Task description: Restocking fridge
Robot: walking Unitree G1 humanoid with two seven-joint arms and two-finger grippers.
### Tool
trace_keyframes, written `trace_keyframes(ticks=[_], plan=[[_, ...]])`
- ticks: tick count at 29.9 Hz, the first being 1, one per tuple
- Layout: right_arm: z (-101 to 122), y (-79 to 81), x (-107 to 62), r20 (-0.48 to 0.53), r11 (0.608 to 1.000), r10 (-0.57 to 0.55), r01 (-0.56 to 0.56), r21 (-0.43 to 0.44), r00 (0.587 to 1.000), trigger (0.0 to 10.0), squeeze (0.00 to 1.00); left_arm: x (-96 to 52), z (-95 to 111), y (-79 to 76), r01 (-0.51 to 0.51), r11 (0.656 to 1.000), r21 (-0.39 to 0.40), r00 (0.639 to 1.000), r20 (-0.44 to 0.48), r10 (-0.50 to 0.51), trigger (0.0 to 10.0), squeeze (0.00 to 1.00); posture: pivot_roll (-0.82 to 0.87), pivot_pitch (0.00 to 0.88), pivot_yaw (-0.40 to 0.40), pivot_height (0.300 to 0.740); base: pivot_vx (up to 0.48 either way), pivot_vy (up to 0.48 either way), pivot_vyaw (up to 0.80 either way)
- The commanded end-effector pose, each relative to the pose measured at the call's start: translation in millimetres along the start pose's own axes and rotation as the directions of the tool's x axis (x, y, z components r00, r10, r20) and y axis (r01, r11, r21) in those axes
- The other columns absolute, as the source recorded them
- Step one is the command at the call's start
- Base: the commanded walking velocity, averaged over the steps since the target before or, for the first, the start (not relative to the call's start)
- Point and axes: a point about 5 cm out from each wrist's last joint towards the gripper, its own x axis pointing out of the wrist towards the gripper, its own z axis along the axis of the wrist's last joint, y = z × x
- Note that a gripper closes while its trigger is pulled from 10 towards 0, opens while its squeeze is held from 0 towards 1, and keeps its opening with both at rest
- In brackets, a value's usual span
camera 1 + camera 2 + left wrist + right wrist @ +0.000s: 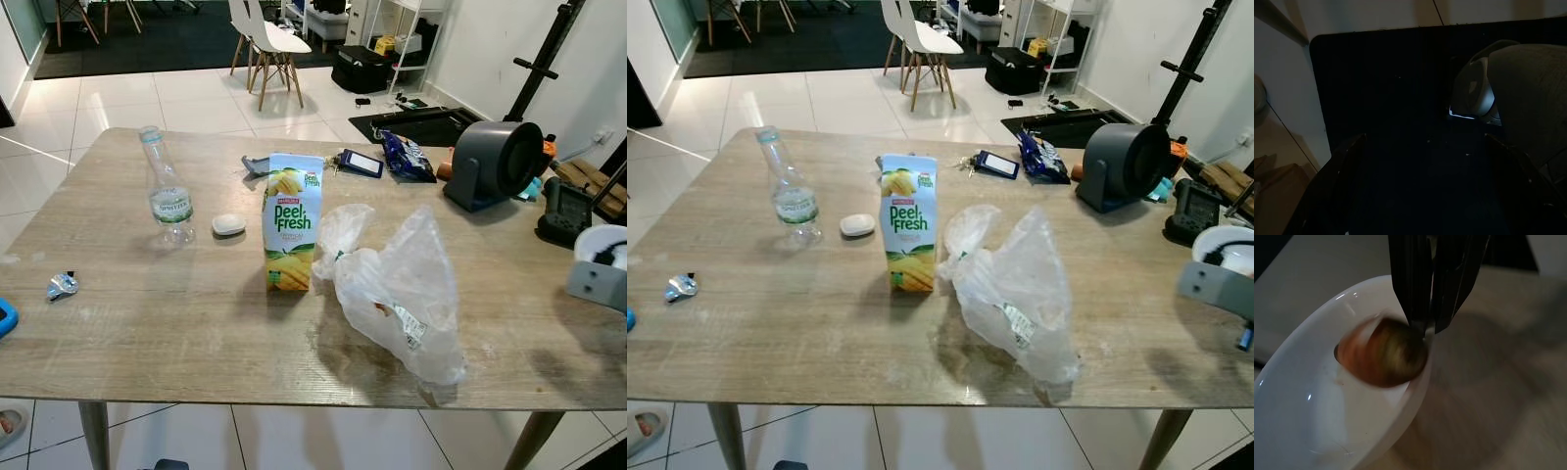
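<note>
Your right claw [1429, 328], fingers pressed together, grips a white bowl's [1312, 431] rim beside an apple [1378, 355] on the desk [176, 323]; the left claw's [1425, 161] fingers stand apart.

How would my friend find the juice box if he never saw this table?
Look at the big wooden table and go to its middle. The juice carton stands upright there, between a clear water bottle and a crumpled clear plastic bag. It is the one tall box, white on top, yellow and green below.
</note>
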Motion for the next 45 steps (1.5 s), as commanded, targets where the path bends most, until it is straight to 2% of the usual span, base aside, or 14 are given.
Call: trace_keyframes(ticks=[1,8,9,11,18,22,30,36,38,39,40,41,43,45], plan=[[-12,-3.6,-4.5,-0.024,0.999,-0.018,0.019,0.051,1.000,0.0,0.00,3.1,-5,-24.8,0.084,0.996,0.021,0.996,-0.027,-0.083,10.0,0.00,0.02,0.002,-0.103,0.740,0.000,0.000,0.00],[-52,3.2,-13.6,-0.132,0.990,-0.027,0.045,0.132,0.991,0.0,0.00,3.7,-1,-24.2,0.086,0.996,0.033,0.996,-0.023,-0.085,10.0,0.00,0.01,0.000,-0.094,0.740,0.000,0.000,0.00],[-69,8.9,-17.2,-0.178,0.985,-0.027,0.057,0.163,0.984,0.0,0.00,3.8,-1,-23.7,0.086,0.996,0.037,0.996,-0.023,-0.085,10.0,0.00,0.01,0.000,-0.091,0.740,0.000,0.000,0.00],[-80,13.7,-19.7,-0.209,0.981,-0.026,0.065,0.184,0.978,0.0,0.00,3.8,0,-23.4,0.087,0.995,0.040,0.996,-0.023,-0.086,10.0,0.00,0.00,0.000,-0.088,0.740,0.000,0.000,0.00],[-101,22.0,-25.4,-0.270,0.971,-0.039,0.101,0.219,0.962,0.0,0.00,3.7,0,-22.3,0.086,0.995,0.045,0.996,-0.025,-0.085,10.0,0.00,0.00,0.000,-0.083,0.740,0.000,0.000,0.00],[-129,44.7,-31.0,-0.342,0.954,-0.002,0.105,0.282,0.940,0.0,0.00,3.4,-1,-20.7,0.088,0.995,0.054,0.996,-0.030,-0.086,10.0,0.00,0.00,0.000,-0.073,0.740,0.000,0.000,0.00],[-144,63.2,-33.6,-0.378,0.937,0.029,0.106,0.332,0.925,0.0,0.00,3.3,1,-18.9,0.086,0.994,0.061,0.996,-0.030,-0.085,10.0,0.00,-0.01,0.000,-0.069,0.740,0.000,0.000,0.00],[-158,98.7,-31.3,-0.406,0.911,0.115,0.066,0.406,0.907,0.0,0.00,3.2,3,-16.2,0.085,0.994,0.074,0.996,-0.028,-0.083,10.0,0.00,-0.01,0.000,-0.060,0.740,0.000,0.000,0.00],[-159,104.6,-30.3,-0.407,0.909,0.130,0.056,0.414,0.904,0.0,0.00,3.3,3,-15.8,0.085,0.994,0.075,0.996,-0.028,-0.083,10.0,0.00,-0.01,0.000,-0.057,0.740,0.000,0.000,0.00],[-159,112.4,-28.8,-0.409,0.905,0.144,0.047,0.423,0.901,5.1,0.00,3.3,3,-15.6,0.084,0.993,0.076,0.996,-0.028,-0.083,10.0,0.00,-0.01,0.000,-0.057,0.740,0.000,0.000,0.00],[-160,117.9,-27.9,-0.410,0.902,0.154,0.041,0.429,0.899,5.1,0.00,3.3,3,-15.4,0.084,0.993,0.077,0.996,-0.027,-0.082,10.0,0.00,-0.01,0.000,-0.057,0.740,0.000,0.000,0.00],[-160,130.7,-24.8,-0.406,0.889,0.175,0.034,0.457,0.897,10.0,0.00,3.3,4,-15.0,0.084,0.993,0.079,0.996,-0.027,-0.082,10.0,0.00,0.00,0.000,-0.057,0.740,0.000,0.000,0.00],[-159,133.2,-24.2,-0.404,0.885,0.179,0.033,0.464,0.897,10.0,0.00,3.3,4,-14.9,0.083,0.993,0.079,0.996,-0.027,-0.081,10.0,0.00,0.00,0.000,-0.057,0.740,0.000,0.000,0.00],[-157,147.2,-20.2,-0.389,0.872,0.211,0.006,0.489,0.897,10.0,0.00,3.3,4,-14.8,0.083,0.993,0.079,0.996,-0.027,-0.081,10.0,0.00,0.00,0.000,-0.057,0.740,0.000,0.000,0.00]])
